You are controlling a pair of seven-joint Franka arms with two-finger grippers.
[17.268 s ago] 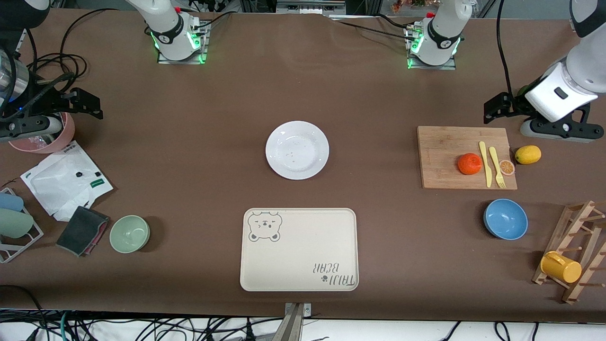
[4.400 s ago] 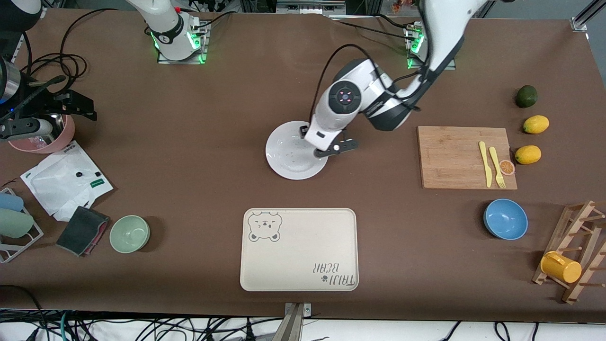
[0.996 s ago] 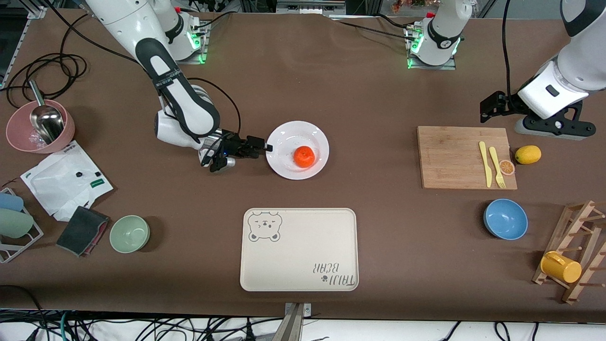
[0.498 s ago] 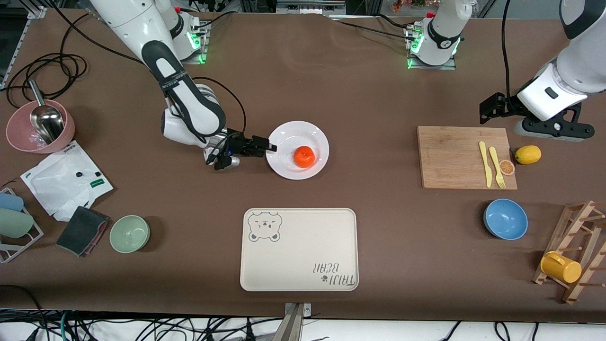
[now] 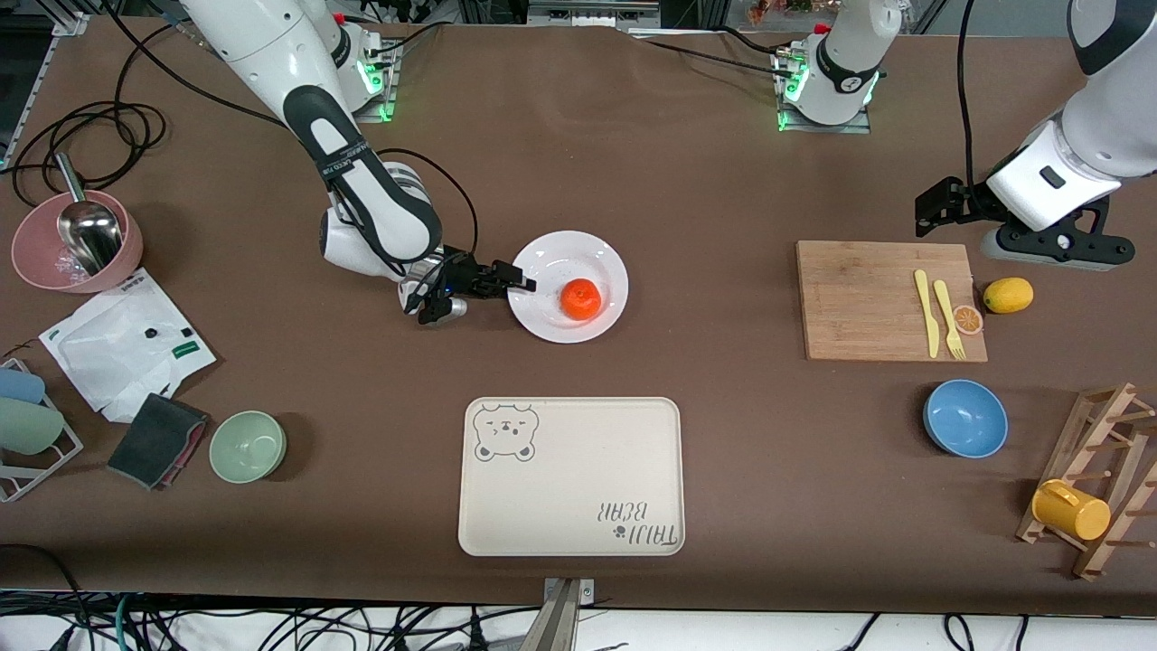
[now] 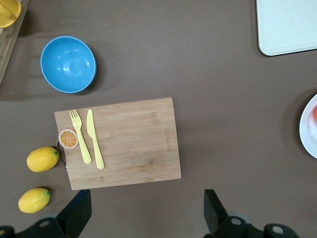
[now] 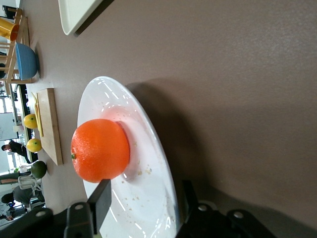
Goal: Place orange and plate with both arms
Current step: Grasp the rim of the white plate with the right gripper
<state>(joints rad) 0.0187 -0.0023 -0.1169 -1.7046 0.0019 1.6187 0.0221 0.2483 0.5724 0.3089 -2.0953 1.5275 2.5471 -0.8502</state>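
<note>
Reaching in since a second ago, the right gripper [image 5: 517,282] now straddles the rim of the plate [image 5: 542,318] at the edge toward the right arm's end of the table, one finger [image 7: 101,199] above the rim and one under it, not yet pinched together. On the plate sits the orange [image 5: 580,299]. Over the table beside the cutting board [image 5: 859,289], the left gripper [image 5: 926,212] waits with fingers spread wide, holding nothing.
</note>
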